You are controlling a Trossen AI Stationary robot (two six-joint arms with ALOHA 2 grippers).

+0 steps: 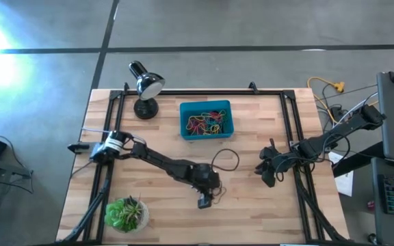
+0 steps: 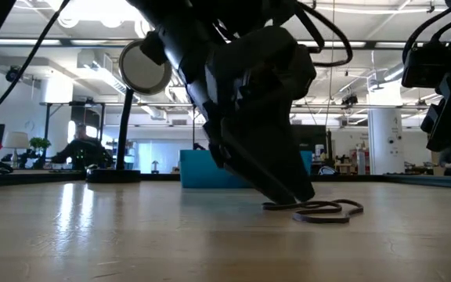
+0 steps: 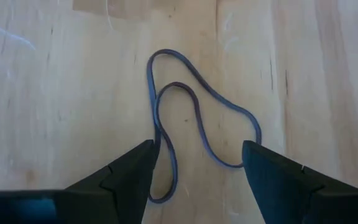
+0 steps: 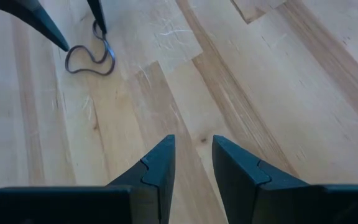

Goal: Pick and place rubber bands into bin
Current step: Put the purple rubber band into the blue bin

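Pale wooden planks form the table [image 1: 252, 212], which is framed by black rails. At its far edge, near the middle, the bin [image 1: 206, 119] is seen with a tangle of coloured bands [image 1: 207, 123] inside; a lamp [image 1: 144, 89] stands just beside it on the left, and a plant [image 1: 125, 213] is placed at the near left corner. The left gripper [image 3: 194, 165] is lowered to the table near the centre, its fingers [image 3: 129, 177] spread wide on either side of one dark band [image 3: 194, 124], which lies flat on the wood in a folded, twisted loop. One finger tip is seen touching or just beside the band's inner strand; the other is at the outer curve. Nothing is gripped. In the low view the tips meet the table at the band [image 2: 319, 210]. The right gripper [image 4: 193, 155] is held above bare wood to the right, well apart from the band, its fingers parted by a narrow gap and holding nothing.
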